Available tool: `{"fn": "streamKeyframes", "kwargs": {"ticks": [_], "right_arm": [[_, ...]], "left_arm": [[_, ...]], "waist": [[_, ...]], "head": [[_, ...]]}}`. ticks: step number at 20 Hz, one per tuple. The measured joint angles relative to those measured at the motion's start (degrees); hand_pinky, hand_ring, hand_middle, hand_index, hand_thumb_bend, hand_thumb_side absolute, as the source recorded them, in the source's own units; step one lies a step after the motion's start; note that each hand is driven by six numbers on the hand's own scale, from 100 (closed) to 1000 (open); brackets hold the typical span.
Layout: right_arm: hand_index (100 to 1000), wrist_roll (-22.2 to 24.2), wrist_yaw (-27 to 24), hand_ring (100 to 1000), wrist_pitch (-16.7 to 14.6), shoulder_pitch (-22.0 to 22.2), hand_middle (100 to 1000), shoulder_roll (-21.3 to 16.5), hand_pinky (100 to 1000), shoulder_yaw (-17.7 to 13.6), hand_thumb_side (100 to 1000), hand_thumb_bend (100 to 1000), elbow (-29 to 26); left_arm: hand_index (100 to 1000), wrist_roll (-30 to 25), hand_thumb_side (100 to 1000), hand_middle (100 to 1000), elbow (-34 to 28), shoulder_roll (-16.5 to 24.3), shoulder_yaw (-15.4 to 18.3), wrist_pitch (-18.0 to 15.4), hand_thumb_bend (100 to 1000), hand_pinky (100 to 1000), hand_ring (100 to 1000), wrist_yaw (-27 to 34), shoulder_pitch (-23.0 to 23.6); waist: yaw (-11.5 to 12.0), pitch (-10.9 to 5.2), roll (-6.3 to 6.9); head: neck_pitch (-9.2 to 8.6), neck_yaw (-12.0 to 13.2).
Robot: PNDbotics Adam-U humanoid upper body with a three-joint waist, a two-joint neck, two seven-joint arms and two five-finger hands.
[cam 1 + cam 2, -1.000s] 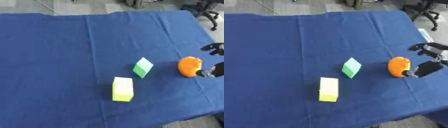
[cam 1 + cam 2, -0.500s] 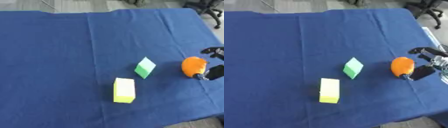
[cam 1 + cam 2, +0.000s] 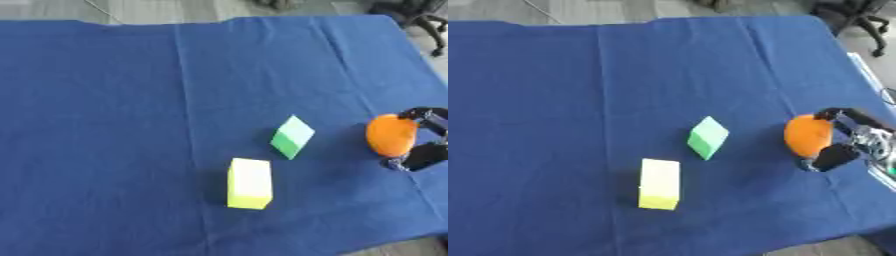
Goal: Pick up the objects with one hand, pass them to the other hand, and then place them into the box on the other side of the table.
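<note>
No readable text, label, brand, number or sign is shown on the blue table cloth (image 3: 105, 125) or on any object lying on it.

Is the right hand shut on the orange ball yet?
Yes: the right hand's fingers curl round the orange ball from above and below.

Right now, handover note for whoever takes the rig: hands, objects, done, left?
Right robot hand: at the table's right edge, fingers curled round the orange object, which looks to be still at table level.
Left robot hand: not in view.
Green block: mid-table, lying flat, turned at an angle, untouched.
Yellow block: lying in front of the green one, apart from it, untouched.
Box: not visible in either view.
Done: nothing passed or placed yet.
Left: lift the orange object, pass it to the left hand, box it; then both blocks.
</note>
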Motion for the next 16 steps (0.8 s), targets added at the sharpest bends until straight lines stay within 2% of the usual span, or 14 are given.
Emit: {"fn": "streamKeyframes", "kwargs": {"ticks": [2, 5, 8, 13, 16], "right_arm": [[875, -1.3, 0.9, 894, 1.3, -0.4, 887, 0.8, 985, -0.3, 100, 331, 0.0], [851, -3.7, 1.6, 853, 3.2, -0.5, 845, 1.7, 978, -0.3, 100, 126, 0.0], [822, -6.3, 2.6, 819, 4.9, -0.7, 801, 2.0, 1000, -0.4, 100, 100, 0.0], [607, -10.5, 5.9, 671, 7.8, -0.7, 575, 2.1, 1000, 0.2, 100, 183, 0.0], [552, -13.2, 8.5, 596, 9.2, -0.9, 538, 2.2, 1000, 0.8, 100, 151, 0.0]], "left_arm": [[900, -0.2, 773, 723, -0.1, 0.0, 0.0, 0.0, 100, 980, 1000, -0.2, 0.0], [900, -0.3, 774, 721, -0.1, 0.0, 0.0, 0.1, 100, 981, 1000, -0.4, 0.0], [899, -0.6, 773, 720, -0.1, 0.0, -0.1, 0.3, 100, 981, 1000, -0.4, 0.0], [898, -1.0, 775, 708, -0.1, -0.1, -0.4, 0.2, 100, 981, 1000, -0.4, -0.3], [897, -1.2, 774, 707, -0.1, -0.3, -0.4, 0.3, 100, 981, 1000, -0.4, -0.3]], "waist": [[0.4, 0.36, 0.14], [0.5, 0.46, 0.14], [0.6, 0.60, 0.14], [0.9, 0.65, 0.29], [0.9, 0.65, 0.27]], "head": [[-0.35, -0.4], [-0.70, -0.8], [-1.00, -1.0], [-1.46, -1.0], [-1.47, -1.2]]}}
